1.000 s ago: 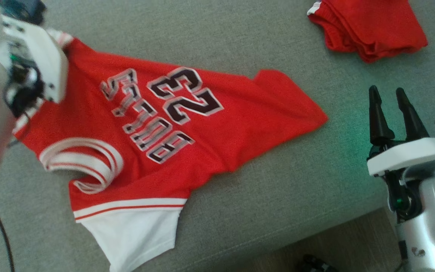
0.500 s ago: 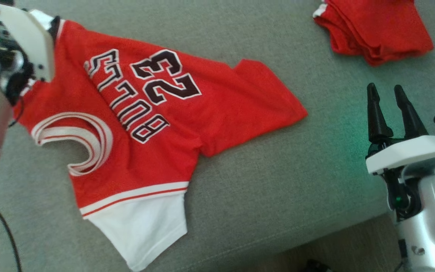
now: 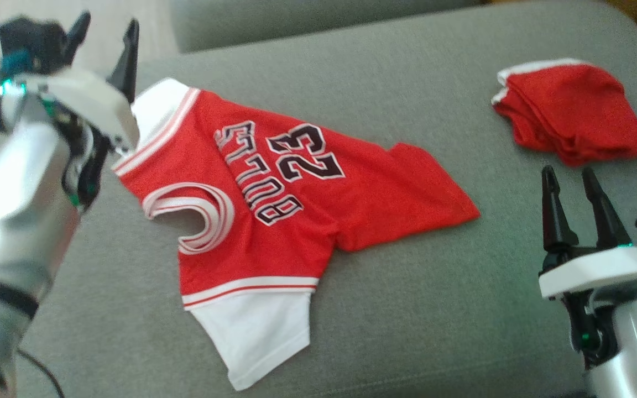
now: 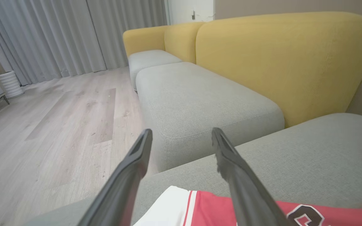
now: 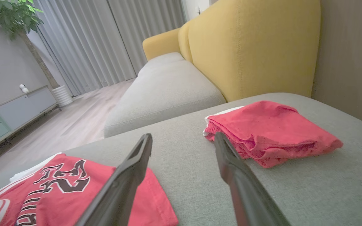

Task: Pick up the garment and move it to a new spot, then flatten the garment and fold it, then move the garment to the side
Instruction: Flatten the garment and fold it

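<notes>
Upper left of head view: left gripper [image 3: 107, 25] spread, empty, beside white sleeve of jersey [image 3: 374, 188]; lower right, right gripper [image 3: 567, 174] spread, empty.

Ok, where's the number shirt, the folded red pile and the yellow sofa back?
number shirt [image 3: 385, 188], head view, red cloth beside the number.
folded red pile [image 3: 573, 110], head view, its top layer.
yellow sofa back [image 4: 278, 62], left wrist view, its front face.
</notes>
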### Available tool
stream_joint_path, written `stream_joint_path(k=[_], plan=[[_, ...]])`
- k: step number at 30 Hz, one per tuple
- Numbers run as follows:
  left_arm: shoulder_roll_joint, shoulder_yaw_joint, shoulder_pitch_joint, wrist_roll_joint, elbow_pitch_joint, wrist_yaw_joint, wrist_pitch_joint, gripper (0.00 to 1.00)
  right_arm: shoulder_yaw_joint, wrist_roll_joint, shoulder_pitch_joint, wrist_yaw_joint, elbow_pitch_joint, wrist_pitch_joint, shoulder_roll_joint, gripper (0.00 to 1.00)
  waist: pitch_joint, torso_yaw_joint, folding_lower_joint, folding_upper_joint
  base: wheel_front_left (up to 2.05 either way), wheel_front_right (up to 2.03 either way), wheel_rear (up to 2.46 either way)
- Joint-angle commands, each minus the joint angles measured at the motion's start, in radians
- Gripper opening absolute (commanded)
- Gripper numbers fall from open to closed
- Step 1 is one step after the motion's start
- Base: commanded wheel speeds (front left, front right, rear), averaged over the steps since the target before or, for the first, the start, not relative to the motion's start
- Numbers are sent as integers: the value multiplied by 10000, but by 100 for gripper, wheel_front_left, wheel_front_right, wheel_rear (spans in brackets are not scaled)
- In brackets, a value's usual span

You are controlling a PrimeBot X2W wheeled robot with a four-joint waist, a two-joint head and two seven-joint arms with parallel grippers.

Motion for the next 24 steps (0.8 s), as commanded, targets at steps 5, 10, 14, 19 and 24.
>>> stream_joint_path(k=[5,10,14,19,24], plan=[[1333,1658,2130,22,-3278,1559,-119,100,352,-91,142,-7,-745,-402,-268,100,-770,668,1,0,0,0,0],[1593,3027,5265,471,-6648,3223,-121,100,601,-84,413,-7,-950,-651,-372,100,-831,773,1,0,0,0,0],[1218,3713,7281,1143,-8349,3856,-122,100,678,-168,575,-7,-998,-780,-455,100,-845,799,1,0,0,0,0],[502,4229,8765,1929,-9093,3810,-123,100,791,-342,878,-7,-943,-835,-604,100,-812,855,1,0,0,0,0],[-6,4505,9077,2538,-8913,3438,-123,100,949,-305,925,-7,-852,-830,-689,100,-756,896,1,0,0,0,0]])
